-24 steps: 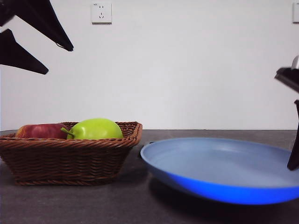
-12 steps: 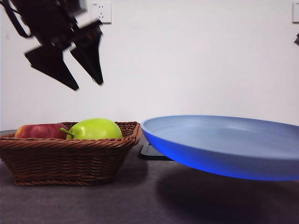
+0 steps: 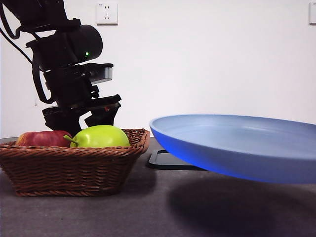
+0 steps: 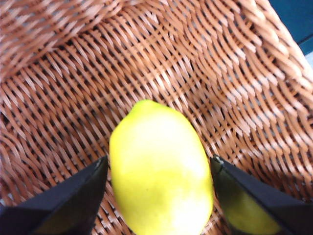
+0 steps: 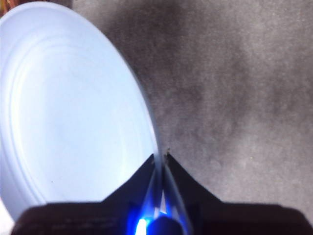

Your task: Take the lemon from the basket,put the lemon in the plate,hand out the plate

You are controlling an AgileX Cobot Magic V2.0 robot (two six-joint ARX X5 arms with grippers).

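Note:
The yellow lemon (image 4: 159, 191) lies on the floor of the brown wicker basket (image 4: 220, 73). My left gripper (image 4: 159, 159) is down in the basket and open, one jaw close on each side of the lemon. In the front view this gripper (image 3: 81, 123) stands behind the basket (image 3: 74, 168), where the lemon is hidden by other fruit. My right gripper (image 5: 160, 159) is shut on the rim of the light blue plate (image 5: 63, 112). The plate (image 3: 237, 143) hangs tilted above the table, with nothing in it.
A yellow-green stemmed fruit (image 3: 100, 136) and a red apple (image 3: 42, 138) sit at the front of the basket. A flat black tray (image 3: 173, 160) lies on the dark table beside the basket, under the plate's edge.
My left arm has come down from the upper left into the basket, around the lemon. The plate has been lifted off the table and now hangs higher.

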